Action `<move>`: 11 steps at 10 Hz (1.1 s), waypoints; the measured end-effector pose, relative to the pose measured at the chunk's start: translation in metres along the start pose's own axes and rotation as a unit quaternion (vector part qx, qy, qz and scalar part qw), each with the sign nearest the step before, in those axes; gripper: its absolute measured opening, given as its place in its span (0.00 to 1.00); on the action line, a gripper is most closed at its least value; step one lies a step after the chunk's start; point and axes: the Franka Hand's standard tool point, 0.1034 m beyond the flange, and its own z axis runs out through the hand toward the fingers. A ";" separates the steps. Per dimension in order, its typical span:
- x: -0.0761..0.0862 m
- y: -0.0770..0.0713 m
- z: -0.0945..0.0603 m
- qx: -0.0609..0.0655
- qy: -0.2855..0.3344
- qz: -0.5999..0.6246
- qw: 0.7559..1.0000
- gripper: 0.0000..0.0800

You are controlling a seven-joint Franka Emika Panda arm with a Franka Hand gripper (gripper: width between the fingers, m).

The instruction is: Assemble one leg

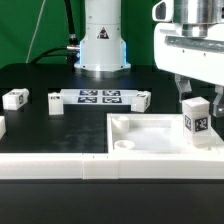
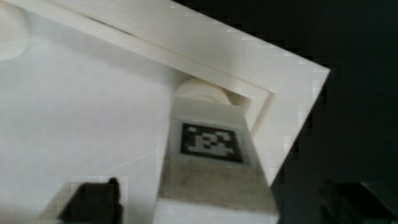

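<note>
White stubby leg [image 1: 196,118], upright, black-and-white tag [image 1: 199,124]

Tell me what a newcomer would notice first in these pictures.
The small white rectangular plastic leg with a black-and-white tag stands upright inside the large white square rimmed tray, near its corner, at the exterior view's right. The end effector hangs open over it, straddling its sides. The marker board lies farther back, mid-table.

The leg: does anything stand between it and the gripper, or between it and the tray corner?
Only a round white boss does, between the leg and the tray corner. The leg stands upright between the spread fingers of the gripper, right at a corner of the tray.
</note>
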 end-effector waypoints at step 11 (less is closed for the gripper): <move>0.002 0.002 0.006 -0.002 0.001 -0.566 0.824 0.81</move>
